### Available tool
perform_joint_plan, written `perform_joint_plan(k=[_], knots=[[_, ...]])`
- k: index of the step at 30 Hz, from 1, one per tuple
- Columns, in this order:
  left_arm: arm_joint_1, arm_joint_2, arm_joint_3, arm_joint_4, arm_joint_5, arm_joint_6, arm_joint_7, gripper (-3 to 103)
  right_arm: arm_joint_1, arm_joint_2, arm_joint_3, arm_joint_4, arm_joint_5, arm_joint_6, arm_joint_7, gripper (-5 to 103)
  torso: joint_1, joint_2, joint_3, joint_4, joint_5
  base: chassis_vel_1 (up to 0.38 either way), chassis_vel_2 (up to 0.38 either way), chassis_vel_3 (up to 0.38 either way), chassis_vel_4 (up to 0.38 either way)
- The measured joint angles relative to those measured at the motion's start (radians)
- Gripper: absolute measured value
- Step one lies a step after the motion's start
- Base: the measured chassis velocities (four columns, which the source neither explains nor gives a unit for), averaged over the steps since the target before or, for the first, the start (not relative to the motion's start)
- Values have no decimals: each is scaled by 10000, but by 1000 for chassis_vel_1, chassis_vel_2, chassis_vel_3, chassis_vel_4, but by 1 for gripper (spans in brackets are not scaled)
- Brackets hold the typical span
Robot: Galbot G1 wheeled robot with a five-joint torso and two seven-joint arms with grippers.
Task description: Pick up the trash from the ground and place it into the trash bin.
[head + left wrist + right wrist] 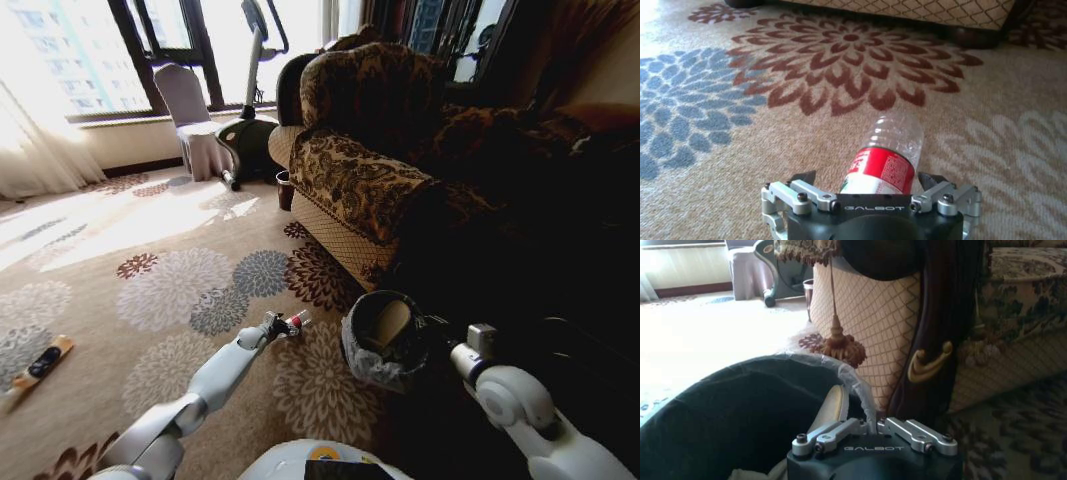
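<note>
A clear plastic bottle (885,160) with a red label, a piece of trash, lies on the flowered carpet. My left gripper (868,180) is open, with the bottle's near end between its spread fingers; in the head view the left gripper (278,326) is low over the carpet beside the bottle (296,321). The trash bin (372,358), round with a grey bag liner, stands just right of it. My right gripper (871,426) is shut on the trash bin rim (857,382). An orange-black tube (36,364) lies far left.
A patterned sofa (370,170) rises right behind the bin, its tassel (835,342) hanging close to the rim. A small dark cylinder (285,190), a covered chair (195,120) and an exercise bike (250,120) stand by the window. Open carpet spreads to the left.
</note>
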Motion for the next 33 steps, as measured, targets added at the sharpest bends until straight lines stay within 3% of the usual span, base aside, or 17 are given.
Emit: perform_joint_plan(k=[7, 11, 13, 16, 17, 19, 20, 22, 28, 33], knots=[[25, -16, -6, 12, 105, -6, 66, 103, -3, -13, 25, -2, 19, 15, 0, 2, 0, 0, 0, -2, 1, 0, 0, 0, 0], [111, 23, -25, -19, 157, -2, 132, 92, 25, 15, 14, -12, 81, 59, 44, 2, 0, 0, 0, 0, 1, 0, 0, 0, 0], [180, 35, -75, -21, 486, 2, 213, 81, 36, 29, 10, -5, 131, 68, 52, 2, 0, 0, 0, 1, 1, 0, 0, 0, 0], [228, 39, -103, -20, 610, 1, 269, 76, 35, 24, 11, 6, 131, 89, 49, 2, 0, 0, 0, 0, 1, 0, 0, 0, 0], [270, 39, -128, -23, 632, -3, 289, 65, 33, 13, 12, 20, 135, 114, 52, 2, 0, 0, -1, -1, 1, 0, 0, 0, 0], [291, 39, -141, -48, 633, -7, 289, 65, 34, 1, 12, 22, 137, 134, 55, 2, 0, 0, -1, 1, 1, 0, 0, 0, 0], [310, 48, -149, -101, 632, -9, 293, 55, 34, -13, 13, 18, 136, 160, 69, 2, 0, 0, -1, 1, 2, 0, 0, 0, 0], [323, 64, -149, -147, 624, -7, 294, 55, 36, -18, 12, 9, 133, 175, 75, 2, 0, 0, -1, 0, 1, 0, 0, 0, 0], [424, 145, -180, -360, 605, 16, 278, 39, 45, -7, -21, 1, 110, 190, 118, 2, 0, 0, -1, -1, 0, 0, 0, 0, 0], [1111, 432, -606, -1696, 564, 336, 63, 30, 3, -57, 36, 65, 204, 175, 147, 2, 0, 0, 0, -1, -1, 0, 0, 0, 0]])
